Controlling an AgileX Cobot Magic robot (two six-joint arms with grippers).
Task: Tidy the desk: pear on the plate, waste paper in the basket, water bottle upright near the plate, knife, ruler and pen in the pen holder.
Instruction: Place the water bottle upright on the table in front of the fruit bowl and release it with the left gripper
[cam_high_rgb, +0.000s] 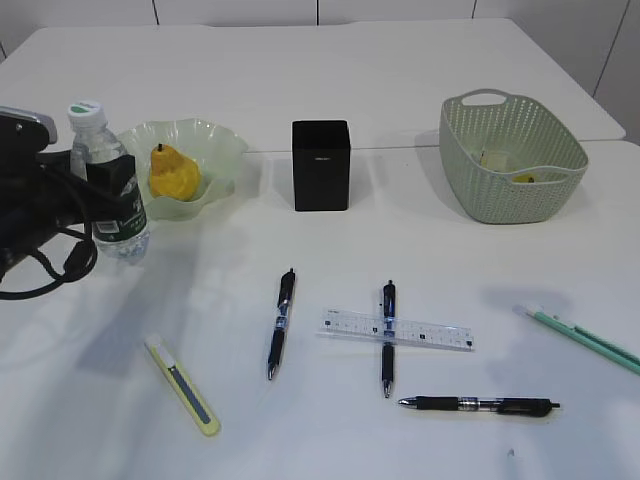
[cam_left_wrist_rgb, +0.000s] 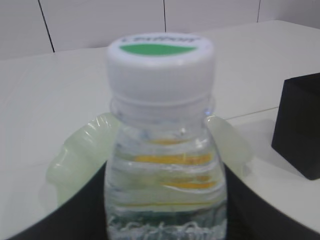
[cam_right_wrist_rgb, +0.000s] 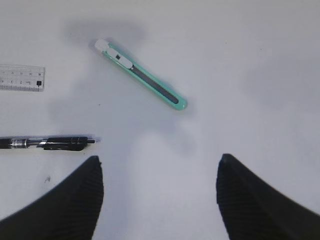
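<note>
The clear water bottle (cam_high_rgb: 104, 165) with a white cap is held nearly upright just left of the pale green plate (cam_high_rgb: 218, 141). My left gripper (cam_high_rgb: 108, 195) is shut on its body, with black fingers on both sides of the water bottle (cam_left_wrist_rgb: 162, 150). A yellow pear (cam_high_rgb: 172, 175) lies on the plate. The black pen holder (cam_high_rgb: 321, 165) stands mid-table. My right gripper (cam_right_wrist_rgb: 160, 170) hangs open over bare table, below the green knife (cam_right_wrist_rgb: 142, 75); it is out of the exterior view. The ruler (cam_high_rgb: 397, 330) lies under a pen (cam_high_rgb: 387, 335). Pale scraps lie in the basket (cam_high_rgb: 560, 125).
Two more black pens (cam_high_rgb: 281, 322) (cam_high_rgb: 480, 404) lie on the front of the table. A yellow knife (cam_high_rgb: 183, 384) lies at the front left, the green knife (cam_high_rgb: 580, 338) at the right edge. The left arm's cables (cam_high_rgb: 40, 250) trail at the far left.
</note>
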